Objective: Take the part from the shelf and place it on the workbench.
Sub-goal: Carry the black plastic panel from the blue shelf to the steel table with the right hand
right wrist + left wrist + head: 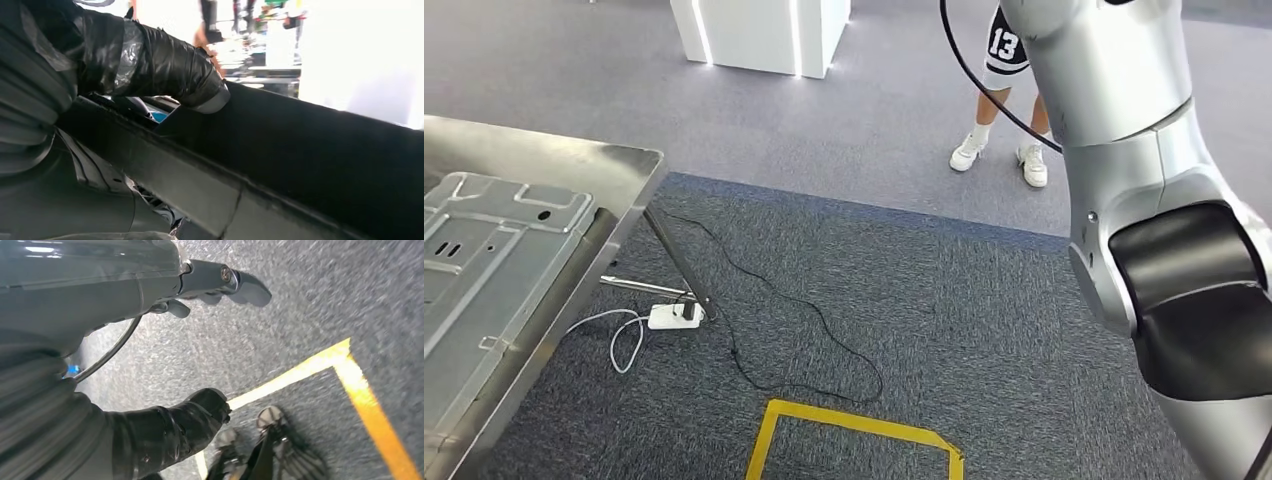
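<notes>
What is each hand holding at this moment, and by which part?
The right hand grips a long dark part with its thumb over the upper edge; which end cannot be told. The left hand hangs over the carpet, holding nothing.

Head view high over carpet; wrist views close, carpet shared only with the left one.

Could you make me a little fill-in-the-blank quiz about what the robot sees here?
1. The tape marking a square on the carpet is ____.
2. The person standing at the far side wears shorts bearing the number ____.
3. The right robot hand grips a long part coloured ____.
4. The white power strip lies on the ____.

Missing words: yellow; 13; black; carpet
</notes>
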{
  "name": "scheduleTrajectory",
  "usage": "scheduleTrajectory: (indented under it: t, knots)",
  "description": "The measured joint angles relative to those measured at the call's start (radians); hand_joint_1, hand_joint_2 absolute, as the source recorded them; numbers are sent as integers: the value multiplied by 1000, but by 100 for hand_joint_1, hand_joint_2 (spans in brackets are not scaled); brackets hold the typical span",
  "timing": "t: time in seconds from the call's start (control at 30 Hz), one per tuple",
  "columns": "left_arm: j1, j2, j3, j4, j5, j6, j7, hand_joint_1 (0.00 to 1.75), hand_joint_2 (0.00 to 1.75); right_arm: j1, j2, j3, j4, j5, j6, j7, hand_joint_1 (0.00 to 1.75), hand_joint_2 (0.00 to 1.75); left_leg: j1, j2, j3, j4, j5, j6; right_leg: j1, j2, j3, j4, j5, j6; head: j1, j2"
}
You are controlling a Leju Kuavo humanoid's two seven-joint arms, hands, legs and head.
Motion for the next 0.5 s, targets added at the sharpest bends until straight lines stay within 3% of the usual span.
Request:
scheduleTrajectory:
  t: [0.03,0.07,0.13,0.17,0.23,0.27,0.33,0.4,0.47,0.5]
  knots:
    - [0,0,0,0,0,0,0,0,175,3,-1,0,1,0,0,0,175,175,0,-14,-1,3,-1,1,0,4,-21,34,-3,0,0,0]
    - [0,0,0,0,0,0,0,0,175,6,-2,0,1,0,0,0,175,175,-1,-28,-2,7,-2,1,0,5,-26,31,14,-1,0,0]
    - [0,0,0,0,0,0,1,0,175,8,-3,0,3,0,0,0,175,175,0,-57,-3,16,-5,-3,-1,22,18,-78,86,-6,0,0]
    - [0,-1,0,0,0,1,1,0,175,8,-3,0,4,0,0,0,175,175,-1,-69,-6,20,-7,-7,-2,44,45,-142,113,-8,0,0]
    - [0,-2,0,0,0,2,2,0,175,8,-4,-1,5,1,-1,0,175,175,3,-89,-16,25,-7,-17,0,73,77,-214,134,-11,0,0]
    - [1,-3,0,0,0,2,3,0,175,9,-4,-1,5,2,-1,0,175,175,6,-99,-20,25,-4,-24,2,74,80,-220,131,-11,0,0]
    - [4,-2,0,0,0,4,5,0,175,10,-3,-1,6,3,-1,0,175,175,7,-112,-25,23,-2,-36,0,48,87,-231,137,-18,0,0]
    - [5,-2,0,0,0,6,7,0,175,10,-1,-5,6,4,-2,0,175,175,3,-73,-45,62,-27,-44,-5,20,99,-248,143,-29,-2,0]
    - [4,-3,0,0,0,6,8,0,175,9,0,-8,7,6,-2,1,175,175,5,-11,-100,176,-85,-51,-4,-5,105,-255,143,-36,-3,0]
    - [4,-3,0,0,0,6,9,0,175,10,0,-8,7,7,-1,1,175,175,8,5,-132,239,-111,-55,-3,-16,105,-255,142,-36,-3,0]
